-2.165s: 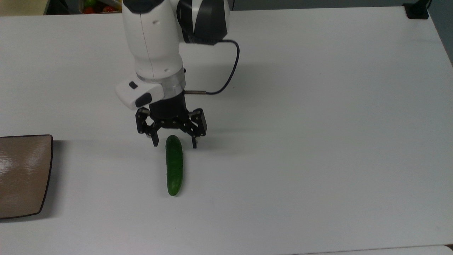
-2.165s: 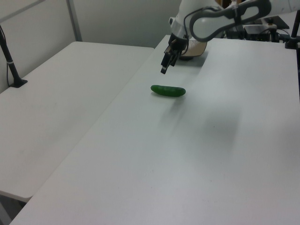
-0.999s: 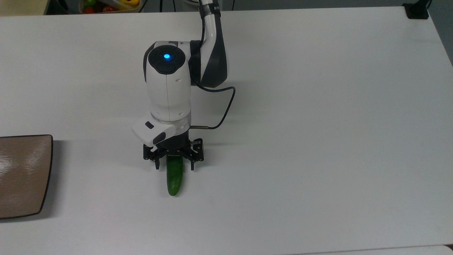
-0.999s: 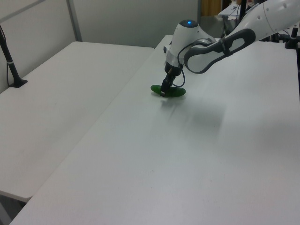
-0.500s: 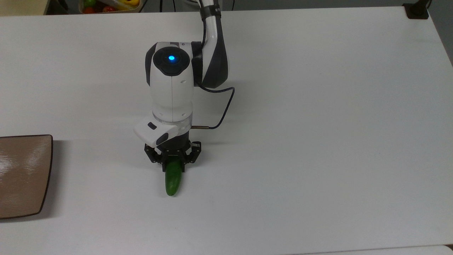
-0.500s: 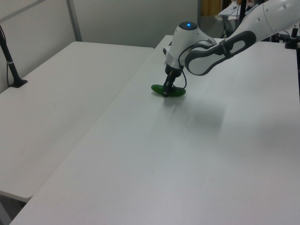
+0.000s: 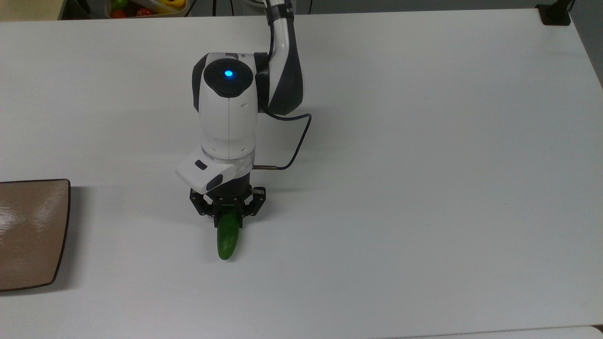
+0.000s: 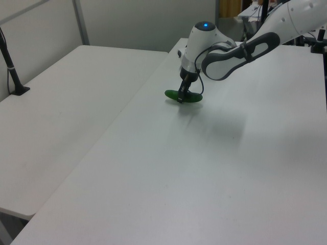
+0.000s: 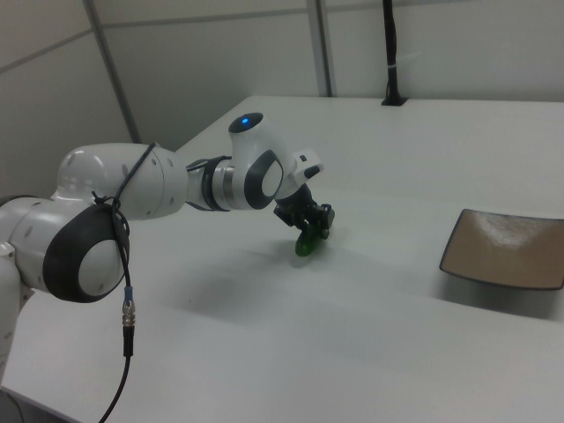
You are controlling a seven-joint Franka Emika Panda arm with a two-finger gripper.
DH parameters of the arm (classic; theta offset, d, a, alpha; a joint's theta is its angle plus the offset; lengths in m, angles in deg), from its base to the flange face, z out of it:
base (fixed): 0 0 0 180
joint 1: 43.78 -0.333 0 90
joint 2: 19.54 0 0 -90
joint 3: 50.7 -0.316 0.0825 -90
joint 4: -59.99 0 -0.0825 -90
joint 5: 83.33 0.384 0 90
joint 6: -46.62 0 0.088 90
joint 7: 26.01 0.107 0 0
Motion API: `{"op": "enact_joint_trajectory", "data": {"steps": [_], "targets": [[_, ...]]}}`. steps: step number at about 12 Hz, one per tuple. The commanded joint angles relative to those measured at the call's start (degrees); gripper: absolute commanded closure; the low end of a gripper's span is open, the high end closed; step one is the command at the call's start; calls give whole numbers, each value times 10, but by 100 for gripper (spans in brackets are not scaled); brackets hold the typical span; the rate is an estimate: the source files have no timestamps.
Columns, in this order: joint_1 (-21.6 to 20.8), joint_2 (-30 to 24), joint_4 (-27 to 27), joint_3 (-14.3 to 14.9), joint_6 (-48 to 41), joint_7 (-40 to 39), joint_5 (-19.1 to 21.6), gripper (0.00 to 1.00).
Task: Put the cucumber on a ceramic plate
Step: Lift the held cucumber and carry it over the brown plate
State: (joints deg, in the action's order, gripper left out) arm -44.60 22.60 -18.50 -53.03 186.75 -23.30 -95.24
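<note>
The small dark green cucumber (image 7: 228, 240) (image 8: 185, 96) (image 9: 305, 247) sits low over the white table (image 7: 424, 188), between the two fingers of my gripper (image 7: 228, 217) (image 8: 180, 97) (image 9: 310, 233). The gripper points down at a slant and is shut on the cucumber's far half. The near half sticks out toward the top view's bottom. I cannot tell whether the cucumber still touches the table. The tan-brown ceramic plate (image 7: 28, 230) (image 9: 507, 247) lies flat at the top view's left edge, well apart from the gripper, with nothing on it.
A bin of vegetables (image 7: 141, 5) stands beyond the table's far edge in the top view. A black clamp (image 7: 556, 13) sits at the far right corner. In the left view a second table (image 8: 61, 102) with a black post (image 8: 11, 61) adjoins on the left.
The gripper came down over the cucumber and shut on it. Since half a second ago the cucumber has shifted slightly toward the top view's left and risen a little in the left view.
</note>
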Motion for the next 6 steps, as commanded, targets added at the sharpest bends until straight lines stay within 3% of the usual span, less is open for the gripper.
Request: {"op": "enact_joint_trajectory", "data": {"steps": [1,6], "targets": [[9,-40,-15,9,-34,6,4,94],[62,-69,-7,2,-56,-1,32,94]]}}
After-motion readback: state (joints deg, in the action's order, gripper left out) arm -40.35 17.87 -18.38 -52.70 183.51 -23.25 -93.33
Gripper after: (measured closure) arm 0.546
